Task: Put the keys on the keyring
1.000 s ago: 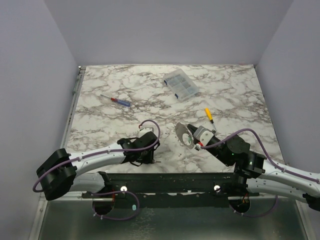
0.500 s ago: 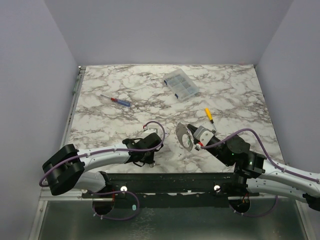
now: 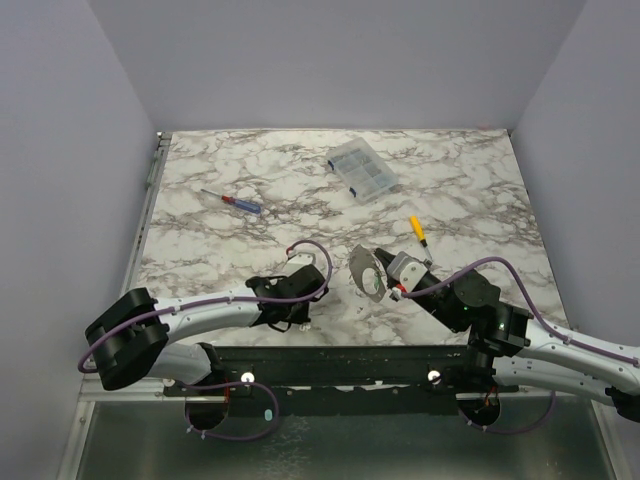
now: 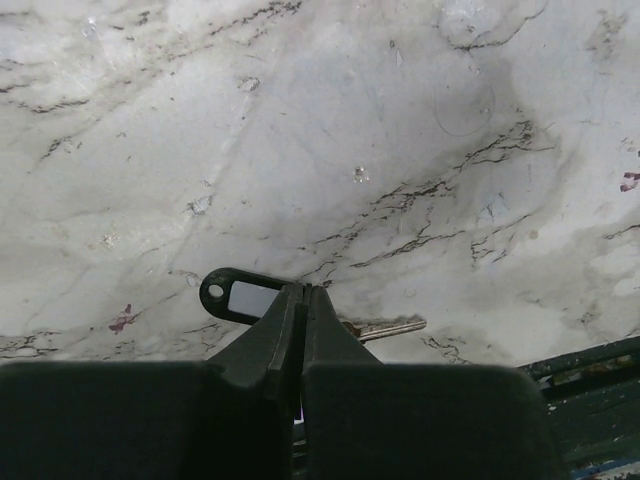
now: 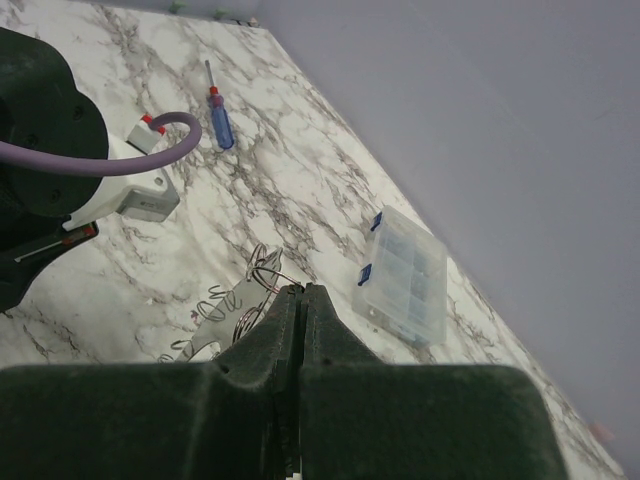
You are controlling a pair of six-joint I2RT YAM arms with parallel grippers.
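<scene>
Left arm (image 3: 200, 316) lies low along the counter's (image 3: 200, 215) near edge, left gripper (image 4: 302, 298) pinched shut at black-tagged key (image 4: 388, 327); raised right gripper (image 5: 302, 292) clamps keyring (image 5: 262, 270).

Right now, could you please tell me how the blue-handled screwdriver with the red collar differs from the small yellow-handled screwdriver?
The blue-handled screwdriver has a blue grip with a red collar; the yellow-handled screwdriver has a yellow grip. The blue one lies on the left half of the marble table, mostly crosswise; the yellow one lies on the right half, running near-to-far. The blue one looks longer. Both lie flat on it.
</scene>
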